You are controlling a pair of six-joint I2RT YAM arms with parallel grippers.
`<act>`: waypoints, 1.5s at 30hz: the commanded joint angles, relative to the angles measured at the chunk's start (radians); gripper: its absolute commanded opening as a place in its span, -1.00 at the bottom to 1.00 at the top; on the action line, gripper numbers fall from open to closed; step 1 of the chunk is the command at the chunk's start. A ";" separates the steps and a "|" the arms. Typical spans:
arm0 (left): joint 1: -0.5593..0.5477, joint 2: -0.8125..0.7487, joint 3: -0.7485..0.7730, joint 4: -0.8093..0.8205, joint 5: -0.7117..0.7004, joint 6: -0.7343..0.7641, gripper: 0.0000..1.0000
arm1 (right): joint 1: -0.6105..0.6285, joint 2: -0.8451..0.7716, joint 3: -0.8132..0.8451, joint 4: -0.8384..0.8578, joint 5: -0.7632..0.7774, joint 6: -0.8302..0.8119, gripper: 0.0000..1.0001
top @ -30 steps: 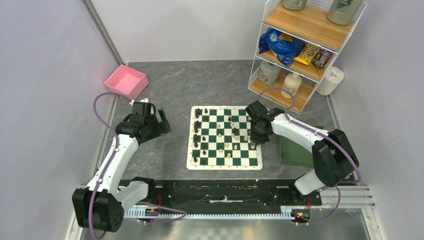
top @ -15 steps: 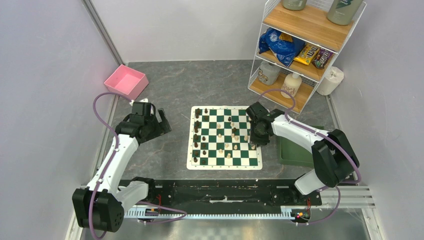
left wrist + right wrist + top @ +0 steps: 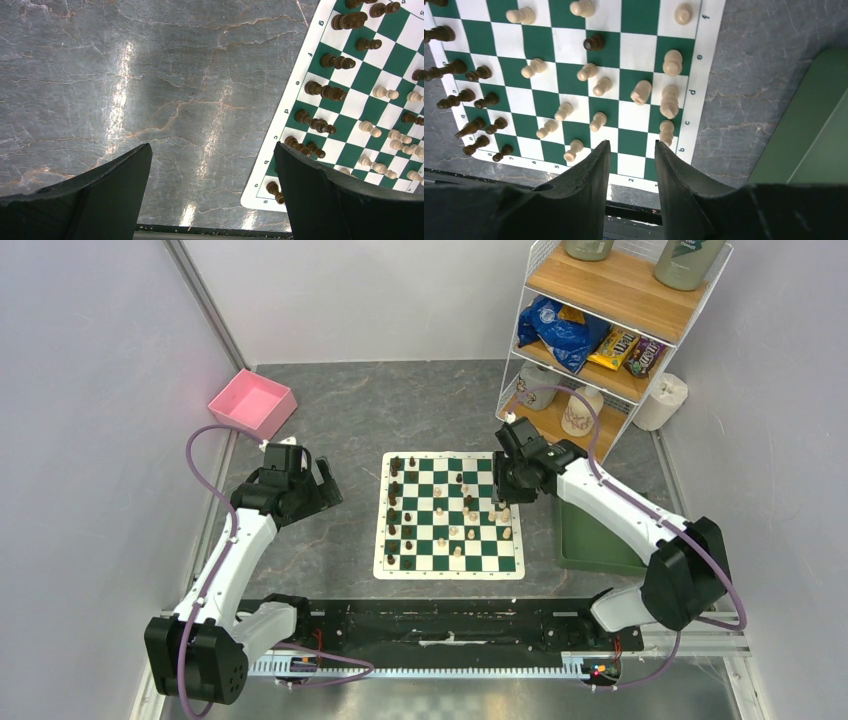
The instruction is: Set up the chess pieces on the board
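The board point(image 3: 381, 566) lies flat mid-table. Dark brown chess pieces point(image 3: 394, 510) stand in its two left columns, with a few more in the middle. Pale chess pieces point(image 3: 470, 531) are scattered over the middle and right. My right gripper point(image 3: 503, 492) hovers above the board's far right part, jaws a little apart and empty. In the right wrist view point(image 3: 631, 145) it looks down on pale pieces point(image 3: 669, 102) along the right edge column. My left gripper point(image 3: 326, 485) is open and empty over bare table left of the board point(image 3: 295, 95).
A plain green tray point(image 3: 596, 540) lies right of the board, also in the right wrist view point(image 3: 819, 125). A pink bin point(image 3: 252, 403) sits far left. A wire shelf point(image 3: 600, 330) with snacks and jars stands far right, a white roll point(image 3: 662, 400) beside it.
My right gripper has risen and drawn back toward the far edge from the board's right side. The left arm has not moved.
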 commanded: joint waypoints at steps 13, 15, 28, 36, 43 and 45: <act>0.006 -0.005 0.047 0.001 0.004 0.019 0.98 | -0.002 0.211 0.114 0.025 -0.072 -0.097 -0.13; 0.006 -0.003 0.047 0.001 0.005 0.019 0.98 | 0.000 0.220 0.118 0.029 -0.073 -0.103 -0.13; 0.006 0.000 0.047 0.001 0.010 0.020 0.98 | 0.000 0.283 0.138 0.016 -0.064 -0.127 -0.16; 0.006 -0.001 0.047 0.002 0.009 0.019 0.98 | 0.000 0.316 0.148 0.018 -0.059 -0.135 -0.19; 0.006 0.001 0.047 0.002 0.010 0.019 0.98 | 0.000 0.334 0.152 0.018 -0.049 -0.140 -0.21; 0.006 0.002 0.047 0.003 0.013 0.020 0.98 | 0.000 0.341 0.154 0.017 -0.050 -0.139 -0.24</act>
